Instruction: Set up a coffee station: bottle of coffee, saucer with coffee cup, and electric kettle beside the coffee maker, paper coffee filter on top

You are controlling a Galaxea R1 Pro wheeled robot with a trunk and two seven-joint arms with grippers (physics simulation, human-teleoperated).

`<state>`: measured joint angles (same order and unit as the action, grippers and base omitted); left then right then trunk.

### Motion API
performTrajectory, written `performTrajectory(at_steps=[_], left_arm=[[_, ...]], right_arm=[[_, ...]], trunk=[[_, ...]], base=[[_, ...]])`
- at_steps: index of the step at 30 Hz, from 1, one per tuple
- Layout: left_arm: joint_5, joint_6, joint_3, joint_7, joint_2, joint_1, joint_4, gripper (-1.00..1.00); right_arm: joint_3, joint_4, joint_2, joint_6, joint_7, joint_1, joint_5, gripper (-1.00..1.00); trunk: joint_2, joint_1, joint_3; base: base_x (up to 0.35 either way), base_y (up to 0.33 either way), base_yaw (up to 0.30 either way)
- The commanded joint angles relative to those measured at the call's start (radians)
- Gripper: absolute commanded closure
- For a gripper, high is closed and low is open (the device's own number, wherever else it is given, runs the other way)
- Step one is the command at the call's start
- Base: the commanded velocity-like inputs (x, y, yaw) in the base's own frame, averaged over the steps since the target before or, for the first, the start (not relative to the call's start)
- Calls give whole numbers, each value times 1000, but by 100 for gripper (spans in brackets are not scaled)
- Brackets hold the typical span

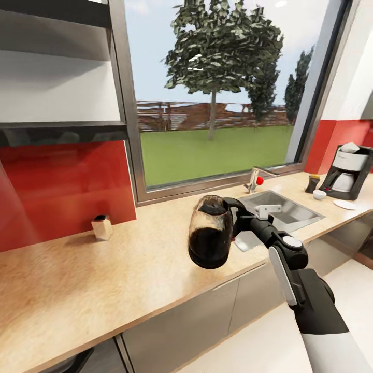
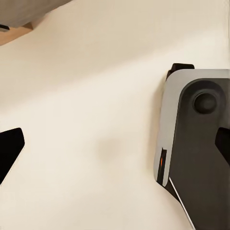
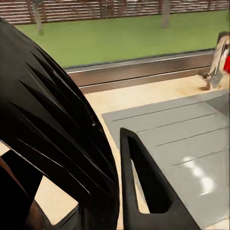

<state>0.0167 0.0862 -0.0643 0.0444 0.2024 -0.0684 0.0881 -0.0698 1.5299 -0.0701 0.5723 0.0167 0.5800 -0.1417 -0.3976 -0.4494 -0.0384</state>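
Glass electric kettle (image 1: 210, 231) clamped in right tool (image 1: 234, 224); left tool's (image 2: 9, 148) state unclear.

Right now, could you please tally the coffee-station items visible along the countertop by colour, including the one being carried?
White: 3, the coffee cup, the saucer, the paper coffee filter
Dark grey and white: 1, the coffee maker
Dark with yellow lid: 1, the bottle of coffee
Clear glass, dark contents: 1, the electric kettle, carried
Total: 6
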Motion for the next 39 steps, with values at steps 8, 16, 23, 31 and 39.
performTrajectory(at_steps=[8, 16, 23, 31, 39], left_arm=[[2, 3, -5, 5, 0, 0, -1, -100], [2, 3, -5, 5, 0, -1, -1, -100], [1, 3, -6, 5, 0, 0, -1, -100], [1, 2, -5, 5, 0, 0, -1, -100], [2, 2, -5, 5, 0, 0, -1, -100]], right_arm=[[-1, 1, 0, 5, -2, 1, -7, 100], [-1, -1, 0, 5, -1, 1, -7, 100], [-1, -1, 0, 5, -1, 1, -7, 100], [-1, -1, 0, 5, -2, 1, -7, 100], [-1, -1, 0, 5, -2, 1, -7, 100]], trunk=[[-2, -1, -2], [-2, -1, -2], [-2, -1, -2], [-2, -1, -2], [-2, -1, -2]], base=[[0, 0, -300], [0, 0, -300], [0, 0, -300], [40, -8, -300], [144, -197, -300]])
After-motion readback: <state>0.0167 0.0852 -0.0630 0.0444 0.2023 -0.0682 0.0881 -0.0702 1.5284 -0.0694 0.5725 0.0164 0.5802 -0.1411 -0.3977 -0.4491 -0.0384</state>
